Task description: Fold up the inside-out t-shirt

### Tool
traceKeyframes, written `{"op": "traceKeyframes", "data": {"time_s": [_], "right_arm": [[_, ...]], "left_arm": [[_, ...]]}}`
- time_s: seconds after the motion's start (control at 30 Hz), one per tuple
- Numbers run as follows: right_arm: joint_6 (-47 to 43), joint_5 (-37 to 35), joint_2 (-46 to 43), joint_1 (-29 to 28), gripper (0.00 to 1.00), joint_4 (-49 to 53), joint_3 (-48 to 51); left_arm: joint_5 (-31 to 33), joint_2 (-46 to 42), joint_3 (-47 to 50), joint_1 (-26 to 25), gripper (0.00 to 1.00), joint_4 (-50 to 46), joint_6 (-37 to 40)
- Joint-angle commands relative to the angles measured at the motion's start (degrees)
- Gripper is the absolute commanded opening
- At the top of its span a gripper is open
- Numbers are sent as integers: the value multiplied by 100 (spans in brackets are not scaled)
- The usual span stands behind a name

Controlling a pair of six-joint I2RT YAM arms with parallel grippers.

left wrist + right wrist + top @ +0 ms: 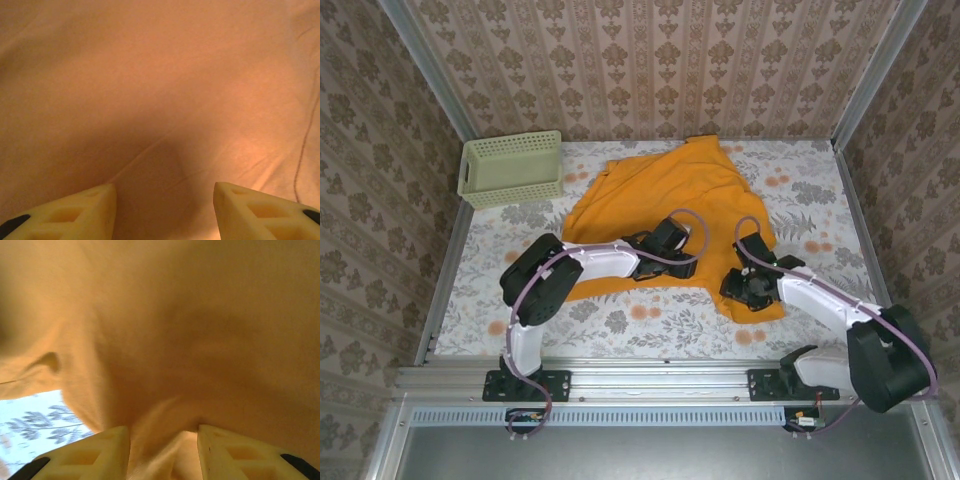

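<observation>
The inside-out t-shirt (660, 190) is orange-yellow and lies crumpled across the middle of the table, one point reaching the back wall. My left gripper (665, 245) rests low over its near middle. In the left wrist view the left gripper (162, 187) is open, smooth shirt cloth (160, 90) below and nothing between its yellow fingers (95, 202). My right gripper (745, 285) sits at the shirt's near right corner. In the right wrist view the right gripper (164, 429) has its jaws apart, and a raised fold of the shirt (160, 415) runs loosely between them.
A pale green lattice basket (510, 168) stands at the back left corner. The floral tablecloth (820, 200) shows bare to the right of the shirt and along the near edge. Patterned walls close in the back and both sides.
</observation>
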State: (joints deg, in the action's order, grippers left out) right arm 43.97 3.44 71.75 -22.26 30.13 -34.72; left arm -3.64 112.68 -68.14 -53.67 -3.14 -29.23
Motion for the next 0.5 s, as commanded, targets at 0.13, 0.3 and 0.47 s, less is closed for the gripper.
{"op": "traceKeyframes", "data": {"time_s": [0.13, 0.3, 0.47], "right_arm": [[898, -829, -136, -573, 49, 527, 381], [1200, -1147, -469, -831, 44, 644, 528], [1062, -1333, -328, -905, 24, 686, 292]], "left_arm": [[118, 153, 155, 30, 58, 85, -292], [62, 72, 455, 125, 59, 336, -408], [21, -5, 536, 114, 59, 401, -395]]}}
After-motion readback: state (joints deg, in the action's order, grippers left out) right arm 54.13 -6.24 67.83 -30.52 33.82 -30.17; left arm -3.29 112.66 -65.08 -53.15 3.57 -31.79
